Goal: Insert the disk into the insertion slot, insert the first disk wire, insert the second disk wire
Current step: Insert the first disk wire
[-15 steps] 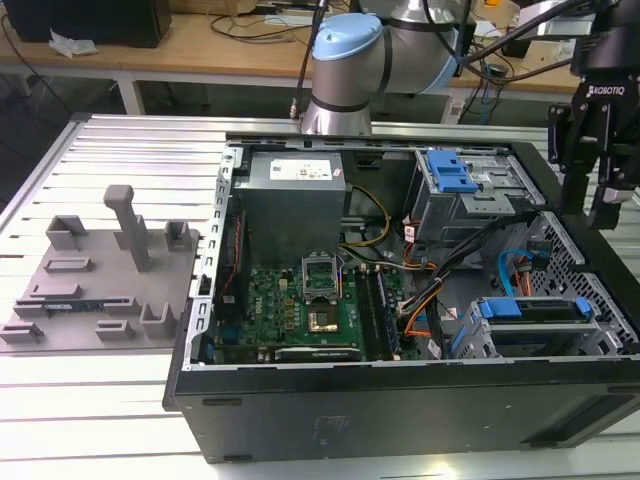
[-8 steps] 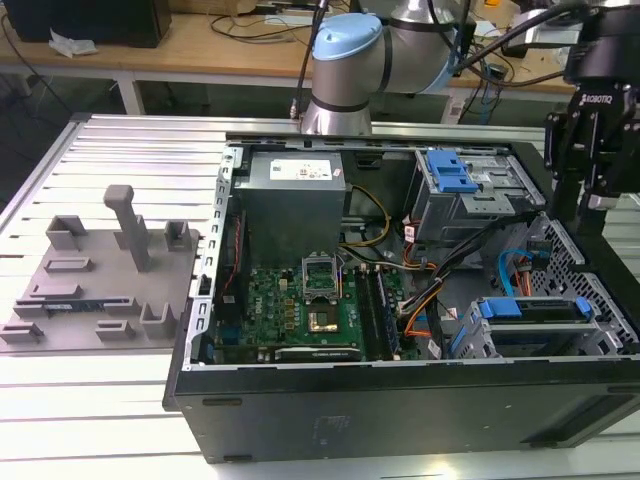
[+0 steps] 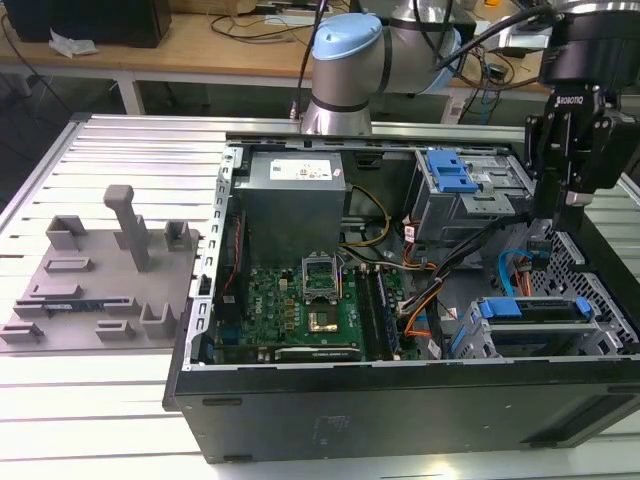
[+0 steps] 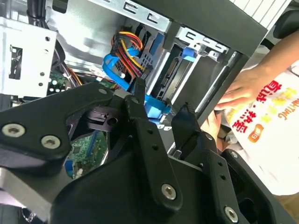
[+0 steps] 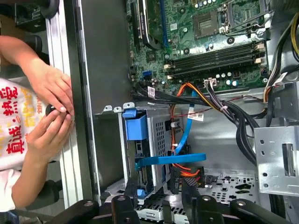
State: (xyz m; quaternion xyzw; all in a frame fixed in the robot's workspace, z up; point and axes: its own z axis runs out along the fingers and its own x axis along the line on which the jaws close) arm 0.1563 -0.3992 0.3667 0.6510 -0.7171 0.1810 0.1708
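Exterior view places the gripper (image 3: 568,205) over the case's (image 3: 400,410) edge on the exterior view's right, above the gap between the two drive cages. The disk (image 3: 530,320) sits in the slot (image 3: 465,338) at the case's near corner on that same side. Its blue carrier lies level with the cage mouth, so the first step looks done.

In the first wrist view the jaws stand apart with nothing pinched between them. The blue wire (image 5: 173,159) crosses the back end of the cage just beyond the fingertips (image 5: 122,205), with an orange and red bundle (image 5: 188,171) beside it. A person's hands (image 5: 49,109) rest on the table rail (image 5: 60,56), along the case's outer wall and apart from the gripper.

The work appears to stand at the wire stage. Whether either plug is seated in the disk cannot be told.

Seating a wire calls for a square grip on its plug and a straight line into the disk's socket. It also needs care in the tight space, so that the fingers do not snag the neighbouring bundle or the cage's sheet metal.
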